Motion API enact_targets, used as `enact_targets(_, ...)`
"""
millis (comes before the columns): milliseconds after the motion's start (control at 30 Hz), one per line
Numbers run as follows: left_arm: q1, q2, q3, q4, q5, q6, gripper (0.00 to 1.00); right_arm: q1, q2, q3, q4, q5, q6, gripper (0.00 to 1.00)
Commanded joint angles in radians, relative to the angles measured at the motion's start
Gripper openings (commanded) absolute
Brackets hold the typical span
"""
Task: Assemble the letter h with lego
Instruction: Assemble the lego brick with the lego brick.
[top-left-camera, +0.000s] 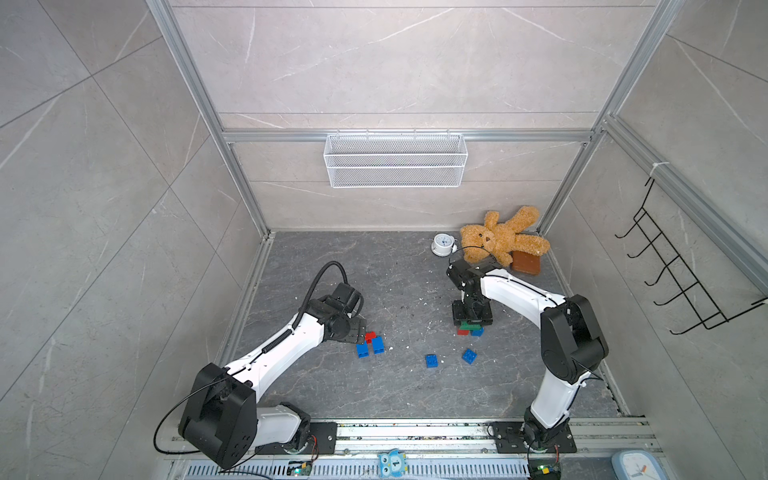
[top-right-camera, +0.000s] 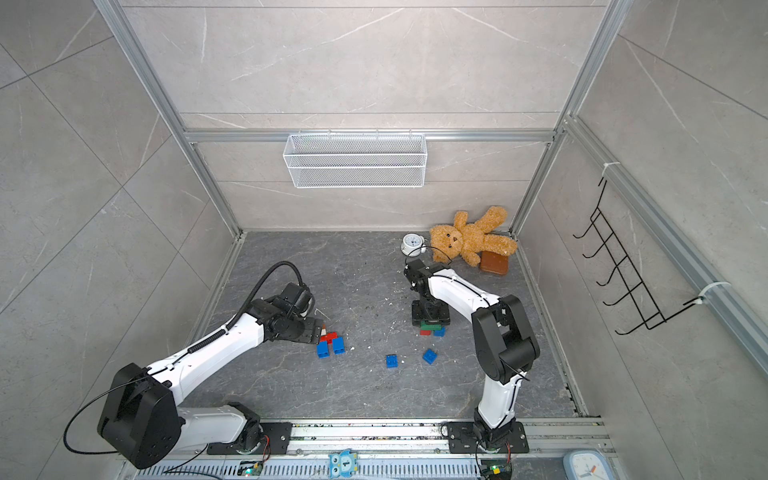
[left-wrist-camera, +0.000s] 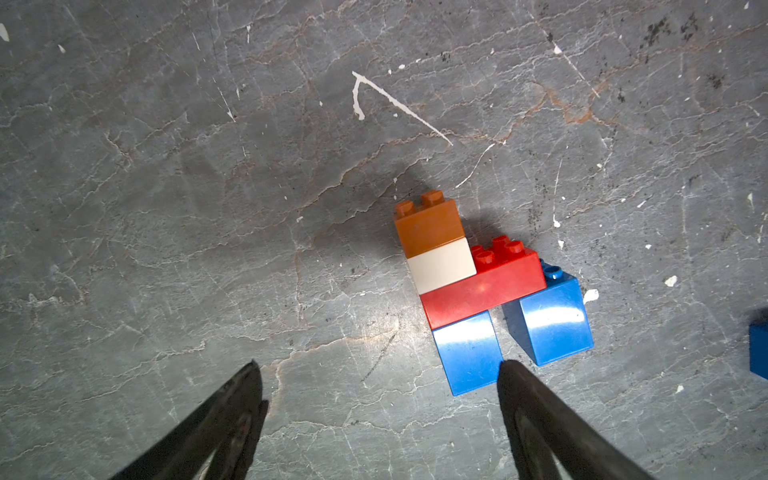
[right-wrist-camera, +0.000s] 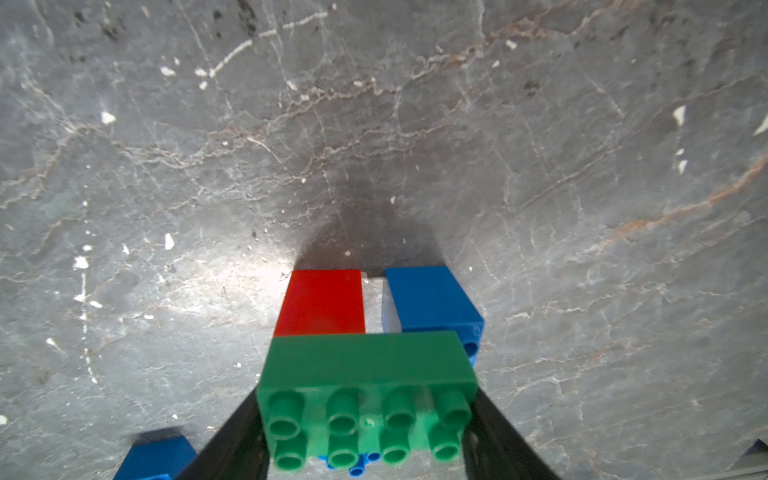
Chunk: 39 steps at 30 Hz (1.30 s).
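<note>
The right gripper (right-wrist-camera: 365, 415) is clamped on a long green brick (right-wrist-camera: 365, 365), with a black finger against each short end and the studs facing its wrist camera. Under the green brick sit a small red brick (right-wrist-camera: 320, 303) and a blue brick (right-wrist-camera: 432, 299), side by side with a narrow gap. The green one spans both like a crossbar, though I cannot tell whether it is pressed fully home. In both top views this stack stands right of centre on the dark floor (top-left-camera: 395, 386).

The left gripper (left-wrist-camera: 380, 370) hangs left of centre, jaws wide apart and empty. One fingertip is just beside a second build; I cannot tell if it touches. That build is a brown brick (left-wrist-camera: 428, 226) on a white brick (left-wrist-camera: 440, 266), on one end of a long red brick (left-wrist-camera: 482, 291) carried by a pair of blue bricks (left-wrist-camera: 550, 320), and it already reads as an h. Two loose blue bricks (top-left-camera: 431, 360) lie between the builds, lower in the frame. A teddy bear (top-left-camera: 498, 237) and alarm clock (top-left-camera: 442, 243) sit far back, close together.

The step in hand looks like seating the green bar on its two legs. The next move calls for a straight downward press, then a clean release without tipping the legs.
</note>
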Motion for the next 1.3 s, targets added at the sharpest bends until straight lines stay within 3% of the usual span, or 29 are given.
enact_targets(0, -0.004, -0.002, 0.026, -0.013, -0.007, 0.024, 0.90, 0.003, 0.128, -0.087, 0.127, -0.097, 0.013, 0.00)
enact_targets(333, -0.005, -0.005, 0.027, -0.014, -0.007, 0.023, 0.90, 0.004, 0.144, -0.106, 0.148, -0.102, 0.015, 0.00)
enact_targets(500, -0.003, -0.004, 0.026, -0.015, -0.006, 0.024, 0.90, 0.001, 0.116, -0.099, 0.160, -0.166, 0.015, 0.00)
enact_targets(1267, -0.004, -0.008, 0.027, -0.015, -0.002, 0.024, 0.90, 0.000, 0.089, 0.012, 0.031, -0.114, -0.006, 0.00)
